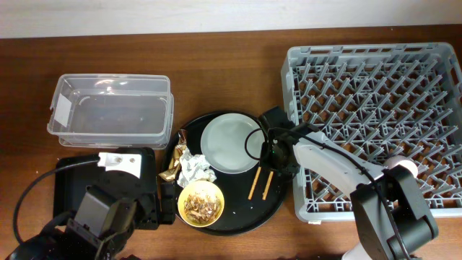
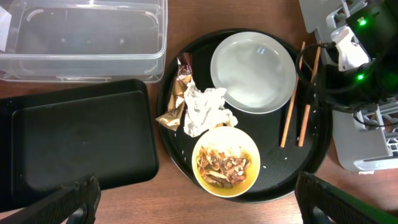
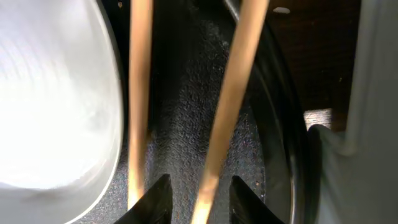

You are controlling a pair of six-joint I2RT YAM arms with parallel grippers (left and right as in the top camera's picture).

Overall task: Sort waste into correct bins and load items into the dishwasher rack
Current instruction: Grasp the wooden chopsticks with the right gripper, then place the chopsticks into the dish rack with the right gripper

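Observation:
On the large round black tray lie a pale green-white plate (image 1: 231, 143), a crumpled white napkin (image 1: 193, 167), a gold-brown foil wrapper (image 1: 170, 173), a yellow bowl (image 1: 201, 202) holding brown food scraps (image 2: 222, 165), and two wooden chopsticks (image 1: 260, 184). My right gripper (image 3: 200, 198) is mostly closed, low over the tray. Its fingertips straddle the right chopstick (image 3: 233, 87); the other chopstick (image 3: 139, 93) lies outside its left finger. My left gripper (image 2: 196, 205) is wide open and empty, above the table to the left of the bowl. A white cup (image 1: 406, 167) shows in the rack. The blue cup is out of view.
The clear plastic tub (image 1: 108, 108) stands at the back left. The shallow black rectangular tray (image 2: 74, 143) lies in front of it, partly under my left arm. The grey dishwasher rack (image 1: 375, 94) fills the right side, its wall close to my right gripper (image 1: 273, 160).

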